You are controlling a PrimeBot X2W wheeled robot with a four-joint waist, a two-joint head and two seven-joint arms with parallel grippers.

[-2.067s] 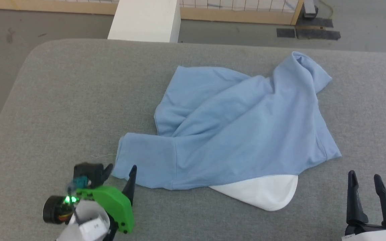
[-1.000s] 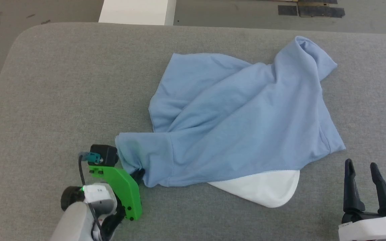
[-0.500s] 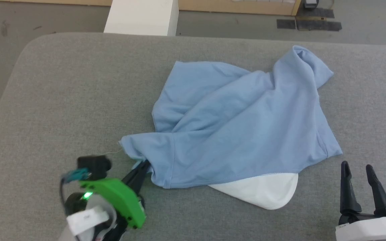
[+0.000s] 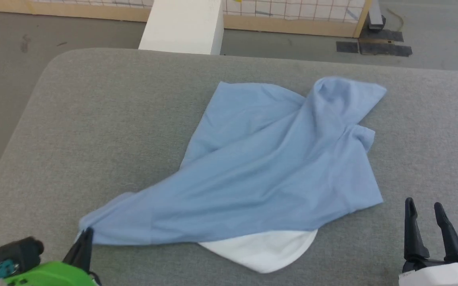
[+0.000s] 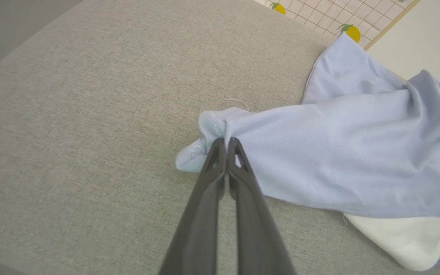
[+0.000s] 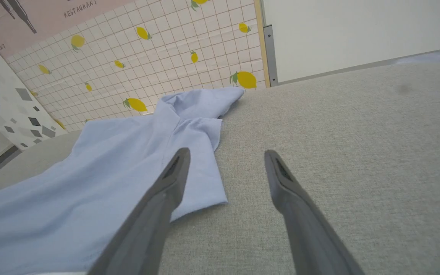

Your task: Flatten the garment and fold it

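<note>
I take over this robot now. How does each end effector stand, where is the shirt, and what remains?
Left end effector: shut on the left tip of the garment, low over the grey surface.
Right end effector: open, empty, just right of the garment's near hem.
Done: one corner gripped, cloth drawn out toward it.
Left: garment wrinkled, white inner layer showing; flatten, then fold.

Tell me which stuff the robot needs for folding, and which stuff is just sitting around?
For the job:
- light blue shirt, pinched at its edge by the shut left end effector
- open, empty right end effector
- grey table underneath

Just there:
- white block
- black floor mats
- lemon-tile wall
</note>
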